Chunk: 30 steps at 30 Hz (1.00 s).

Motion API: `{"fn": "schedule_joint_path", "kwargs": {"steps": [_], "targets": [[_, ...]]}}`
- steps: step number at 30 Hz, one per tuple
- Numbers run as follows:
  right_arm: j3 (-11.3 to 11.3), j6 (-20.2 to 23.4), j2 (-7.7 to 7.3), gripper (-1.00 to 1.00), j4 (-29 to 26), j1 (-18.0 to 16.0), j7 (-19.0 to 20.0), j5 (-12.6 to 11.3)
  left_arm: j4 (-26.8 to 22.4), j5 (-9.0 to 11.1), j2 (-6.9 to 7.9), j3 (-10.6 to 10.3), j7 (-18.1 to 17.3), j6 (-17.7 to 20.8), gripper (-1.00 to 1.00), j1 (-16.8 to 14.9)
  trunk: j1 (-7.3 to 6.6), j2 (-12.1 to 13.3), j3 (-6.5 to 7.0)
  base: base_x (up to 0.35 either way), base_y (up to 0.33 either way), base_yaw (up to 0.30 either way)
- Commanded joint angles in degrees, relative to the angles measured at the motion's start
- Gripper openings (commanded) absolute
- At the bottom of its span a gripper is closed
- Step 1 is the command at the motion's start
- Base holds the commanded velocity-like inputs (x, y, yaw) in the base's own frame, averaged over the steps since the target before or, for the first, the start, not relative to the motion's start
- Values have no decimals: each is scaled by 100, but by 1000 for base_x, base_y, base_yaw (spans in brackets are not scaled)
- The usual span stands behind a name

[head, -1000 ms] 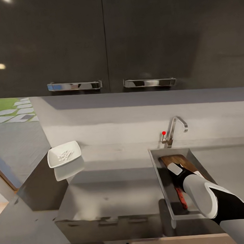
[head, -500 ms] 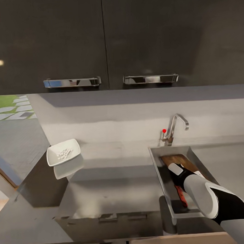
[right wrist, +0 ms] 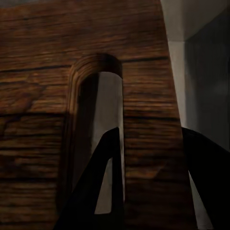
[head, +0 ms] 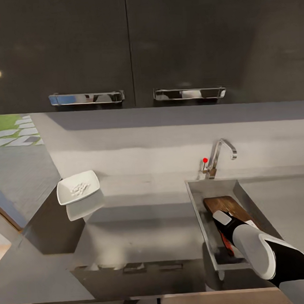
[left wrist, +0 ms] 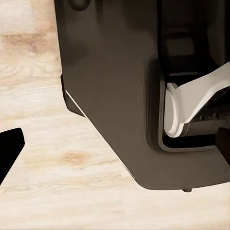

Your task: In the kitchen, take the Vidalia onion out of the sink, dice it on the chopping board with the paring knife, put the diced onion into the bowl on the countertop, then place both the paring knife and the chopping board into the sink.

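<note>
Countertop: long grey reflective steel-look countertop under dark wall cabinets.
Sink: rectangular grey steel sink at the countertop's right end, chrome tap with red dot at its back edge.
Chopping board: dark brown wooden chopping board inside the sink, near end hidden by the right arm; right wrist view shows its grain and slot handle close up.
Bowl: shallow white squarish bowl at the countertop's left edge, holding tiny white onion dice.
Paring knife: red-orange handle of the paring knife peeks beside the arm in the sink; blade hidden.
Right gripper: dark fingers on either side of the board's slot handle, gripping the board.
Left gripper: dark fingertip at the frame edge over pale wooden floor; grip state unclear.
</note>
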Motion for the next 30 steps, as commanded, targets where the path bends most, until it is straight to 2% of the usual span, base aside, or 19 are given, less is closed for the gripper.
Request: {"fn": "schedule_joint_path", "kwargs": {"steps": [1, 5, 9, 16, 22, 30], "targets": [[-11, -14, -8, -100, -1, 3, 42, -42, -6, 60, 7, -28, -5, -10, 100, 0, 3, -11, -19, 0, 0, 0], [-11, -14, -20, -100, 12, 26, 391, -254, -5, 56, 7, -28, -5, -10, 100, 0, 3, -11, -56, 0, 0, 0], [-8, -15, -21, -100, 19, 32, 487, -331, -7, 52, 7, -28, -5, -10, 100, 0, 3, -11, -94, 0, 0, 0], [-3, -27, -15, -100, 25, 33, 524, -345, 0, 52, 7, -28, -5, -10, 100, 0, 3, -11, -159, 0, 0, 0], [-2, -32, -13, -100, 38, 33, 784, -344, 1, 52, 7, -28, -5, -10, 100, 0, 3, -11, -215, 0, 0, 0], [-9, -32, -21, -100, 45, 33, 818, -344, 1, 52, 7, -28, -5, -10, 100, 0, 3, -11, -248, 0, 0, 0]]}}
